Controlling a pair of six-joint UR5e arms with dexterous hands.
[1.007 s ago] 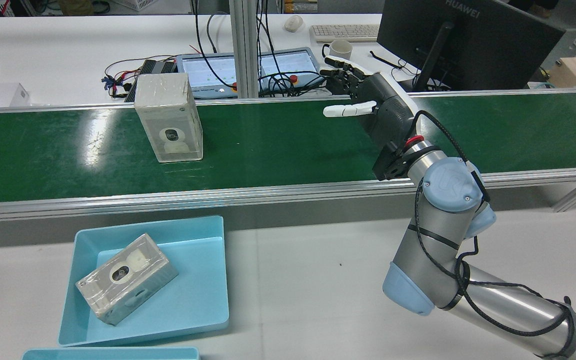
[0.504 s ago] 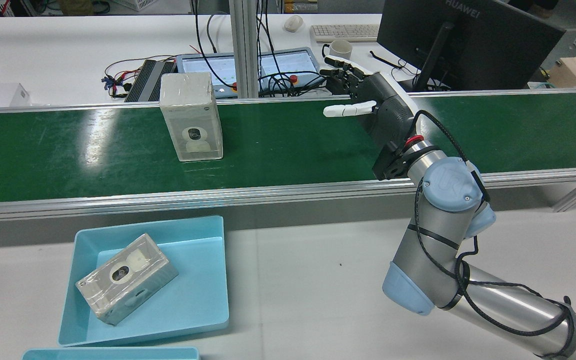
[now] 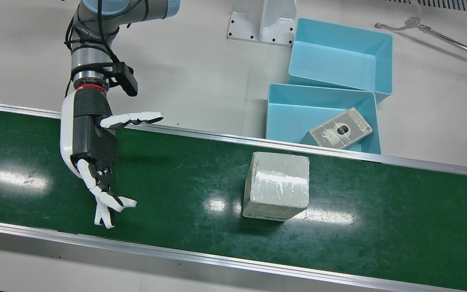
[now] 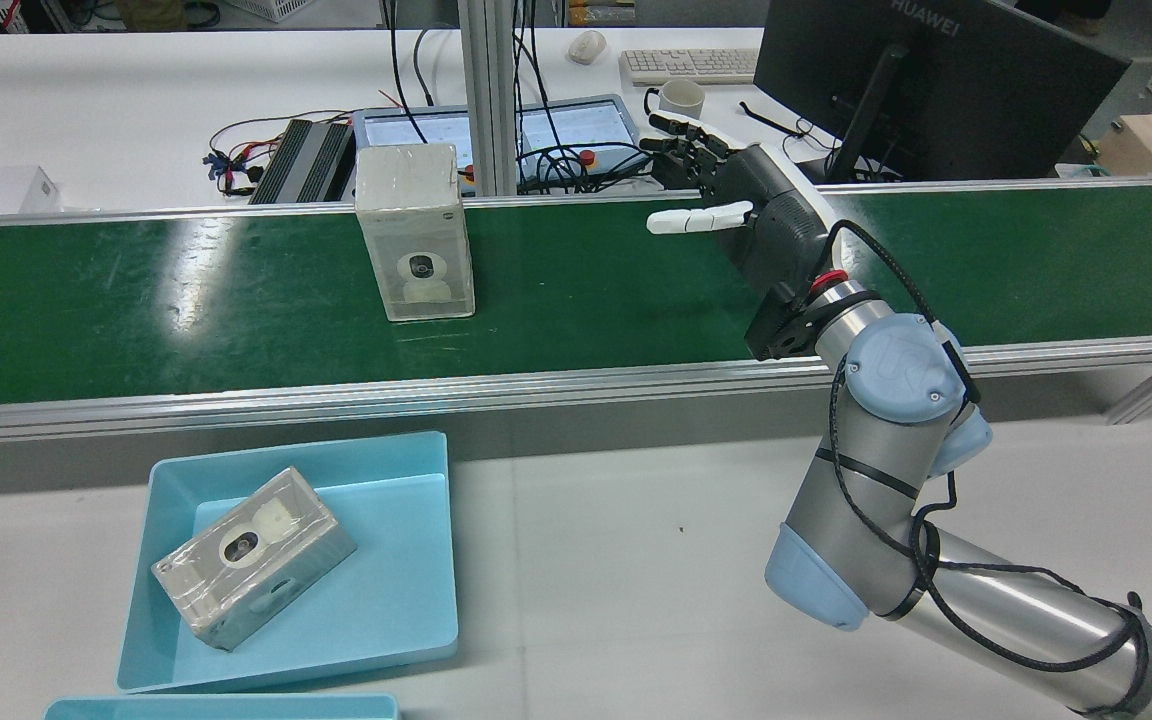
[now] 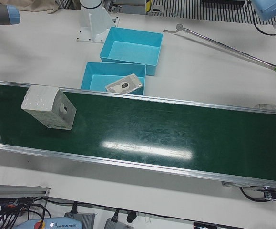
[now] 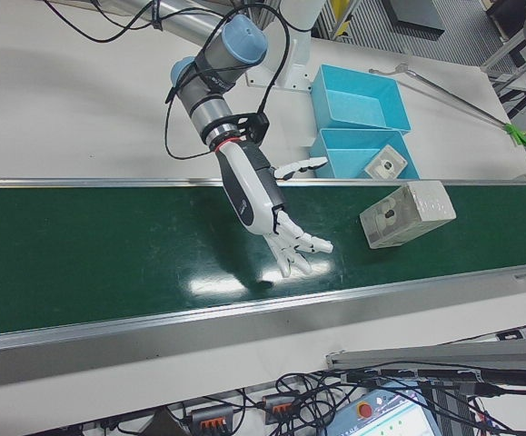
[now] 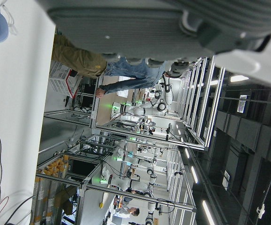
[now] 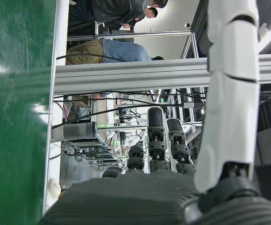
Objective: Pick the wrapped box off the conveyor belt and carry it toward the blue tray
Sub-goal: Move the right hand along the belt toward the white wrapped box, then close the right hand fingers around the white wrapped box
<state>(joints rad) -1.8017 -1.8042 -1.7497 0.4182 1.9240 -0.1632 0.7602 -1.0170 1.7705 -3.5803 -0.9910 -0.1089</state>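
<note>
The wrapped box (image 3: 278,184) stands upright on the green conveyor belt (image 3: 176,178); it also shows in the rear view (image 4: 414,232), the left-front view (image 5: 47,107) and the right-front view (image 6: 406,213). My right hand (image 3: 95,154) is open over the belt with fingers spread, well apart from the box and empty; it also shows in the rear view (image 4: 746,215) and the right-front view (image 6: 267,204). The blue tray (image 3: 282,117) sits beside the belt and holds another wrapped box (image 3: 341,130). Only the palm of my left hand (image 7: 126,28) shows.
A second blue tray (image 3: 339,52) stands behind the first, next to a white pedestal (image 3: 262,20). A long reaching tool (image 5: 223,45) lies on the white table. A monitor (image 4: 926,80), cables and a tablet stand beyond the belt's far edge.
In the rear view the wrapped box has moved right along the belt, closer to my right hand. The right hand and arm have not moved.
</note>
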